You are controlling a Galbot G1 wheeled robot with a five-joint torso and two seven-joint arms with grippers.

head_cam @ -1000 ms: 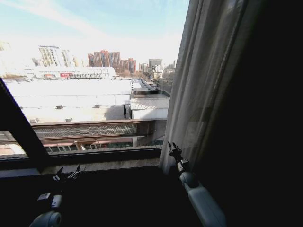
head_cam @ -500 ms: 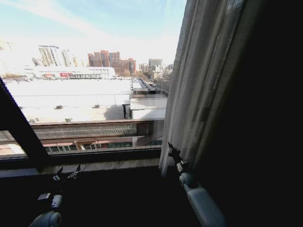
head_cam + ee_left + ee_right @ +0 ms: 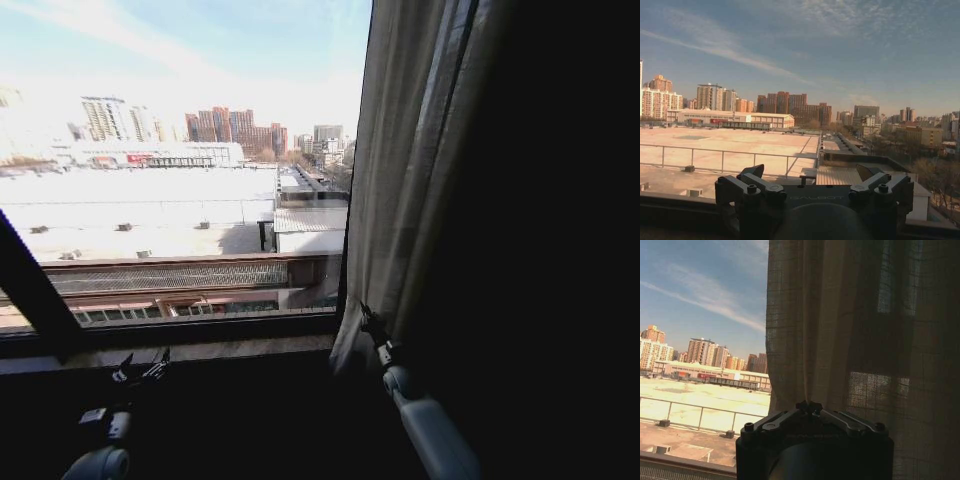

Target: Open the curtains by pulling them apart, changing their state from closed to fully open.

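Note:
The curtains (image 3: 420, 180) hang as one sheer cream panel bunched into vertical pleats on the right side of the window, and the glass to their left is bare. My right gripper (image 3: 366, 316) is at the panel's lower left edge. In the right wrist view the curtains (image 3: 850, 340) hang directly behind the right gripper (image 3: 809, 405), whose fingertips meet with a fold of fabric rising from them. My left gripper (image 3: 142, 368) rests low by the sill at the left. In its own wrist view the left gripper (image 3: 811, 172) is open, facing the glass with nothing between its fingers.
A dark slanted window frame bar (image 3: 30, 290) crosses the lower left. The sill (image 3: 220, 348) runs under the glass. Everything right of the bunched panel is dark wall. Rooftops and city buildings lie beyond the glass.
The camera has shifted to the right: the frame bar and the curtain edge slid left in the picture. The right gripper stays at the curtain's edge. The left arm has not moved.

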